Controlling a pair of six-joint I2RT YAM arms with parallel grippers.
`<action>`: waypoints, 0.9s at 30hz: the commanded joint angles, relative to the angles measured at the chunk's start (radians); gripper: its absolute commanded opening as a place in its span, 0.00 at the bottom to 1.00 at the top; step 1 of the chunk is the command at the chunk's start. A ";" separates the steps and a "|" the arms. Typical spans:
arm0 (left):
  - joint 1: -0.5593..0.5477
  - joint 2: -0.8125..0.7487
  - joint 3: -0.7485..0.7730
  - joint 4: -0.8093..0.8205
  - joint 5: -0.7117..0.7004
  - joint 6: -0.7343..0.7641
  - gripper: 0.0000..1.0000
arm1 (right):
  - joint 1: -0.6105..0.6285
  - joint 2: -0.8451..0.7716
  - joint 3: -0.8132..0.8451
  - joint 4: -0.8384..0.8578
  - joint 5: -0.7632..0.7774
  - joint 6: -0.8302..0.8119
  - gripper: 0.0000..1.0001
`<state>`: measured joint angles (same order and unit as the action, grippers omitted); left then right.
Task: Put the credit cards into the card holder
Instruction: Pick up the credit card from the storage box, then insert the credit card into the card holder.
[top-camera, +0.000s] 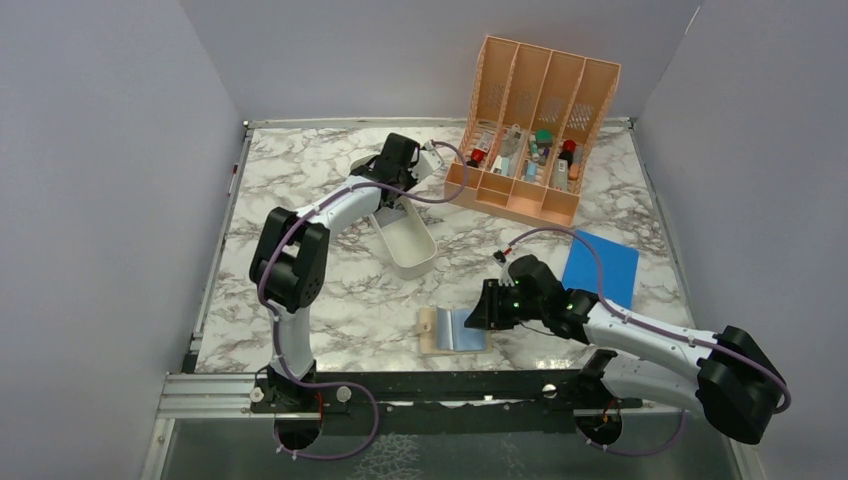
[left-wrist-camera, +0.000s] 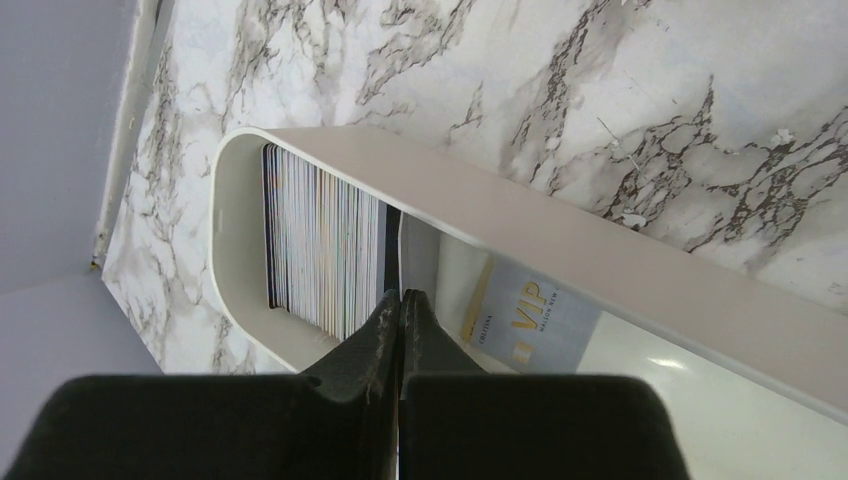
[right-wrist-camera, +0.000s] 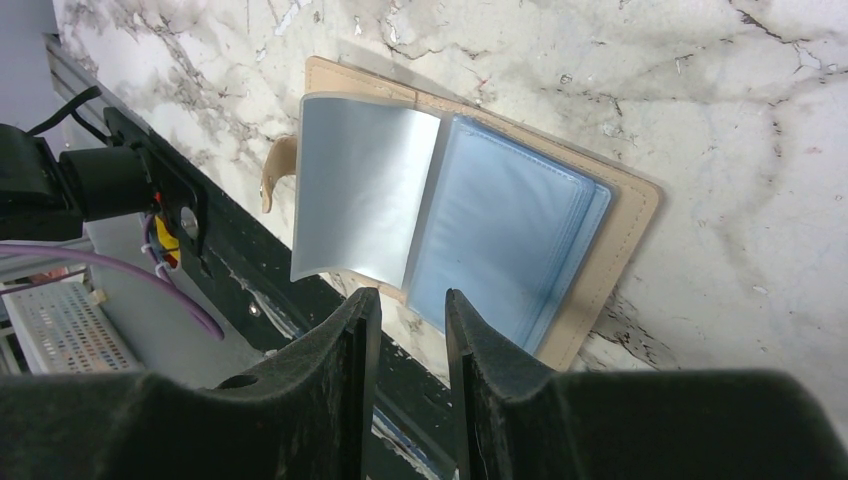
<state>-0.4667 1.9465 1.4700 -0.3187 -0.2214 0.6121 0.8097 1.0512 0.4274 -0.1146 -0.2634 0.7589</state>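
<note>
The left jaws are down inside the white tray (left-wrist-camera: 600, 262), pressed together with no gap between their fingertips (left-wrist-camera: 380, 325). They meet right at the edge of a dark card at the end of the credit cards (left-wrist-camera: 320, 240) — a stack standing on edge against the tray's rounded end. Whether that card is nipped between them I cannot tell. One pale card (left-wrist-camera: 535, 318) printed VIP lies flat on the tray floor beside the stack.

The card holder (right-wrist-camera: 520, 230) lies open at 6 o'clock on the marble surface (top-camera: 330, 300), tan cover down, one clear sleeve lifted. The right jaws hover over its right part — spread partway, holding nothing. From the holder, the tray is at 11 o'clock, a peach organizer (top-camera: 530, 130) at 1 o'clock and a blue rectangle (top-camera: 600, 265) at 2 o'clock.
</note>
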 joint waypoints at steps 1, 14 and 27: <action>0.005 -0.076 0.036 -0.042 0.048 -0.091 0.00 | -0.001 -0.015 0.022 0.007 -0.010 0.009 0.36; 0.005 -0.257 0.135 -0.192 0.145 -0.646 0.00 | -0.001 -0.081 0.020 0.011 -0.044 0.018 0.42; -0.101 -0.603 -0.309 0.029 0.615 -1.283 0.00 | -0.002 -0.139 0.003 -0.032 -0.053 0.060 0.53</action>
<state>-0.5022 1.4445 1.2980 -0.3817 0.2764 -0.4309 0.8097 0.9375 0.4274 -0.1154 -0.3069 0.7956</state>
